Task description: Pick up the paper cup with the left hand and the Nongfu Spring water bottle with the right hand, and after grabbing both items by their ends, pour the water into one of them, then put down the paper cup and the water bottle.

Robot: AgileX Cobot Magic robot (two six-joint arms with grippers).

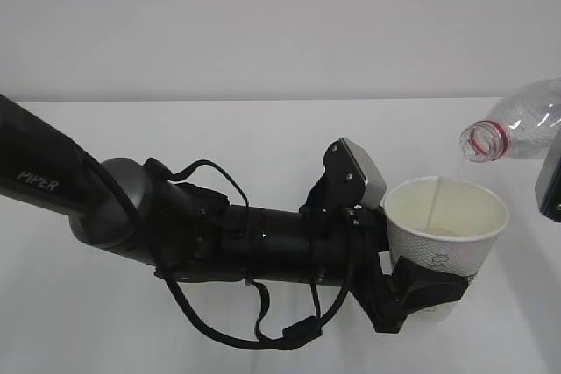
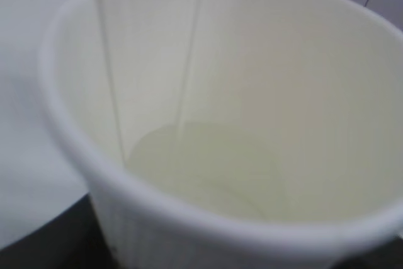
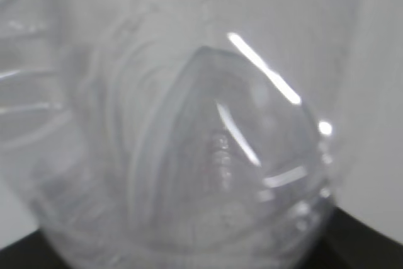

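White tabletop against a plain pale wall. Left hand: jaws spread wide and clamped on the lower wall of the paper cup, held upright, clear of the table, right of centre. Inside the cup, a pale pool of water over the bottom, fed by a thin stream down the inner wall. Behind the gripper, a grey-topped module, looping black cables, and a thick black arm marked "PIPER" reaching in from the left. Right hand: only a black edge visible at the far right; jaws set wide about the base end of the Nongfu Spring water bottle, blurred and filling the right wrist view. Bottle tipped, uncapped mouth with red neck ring lowermost, just above the cup's far right rim.
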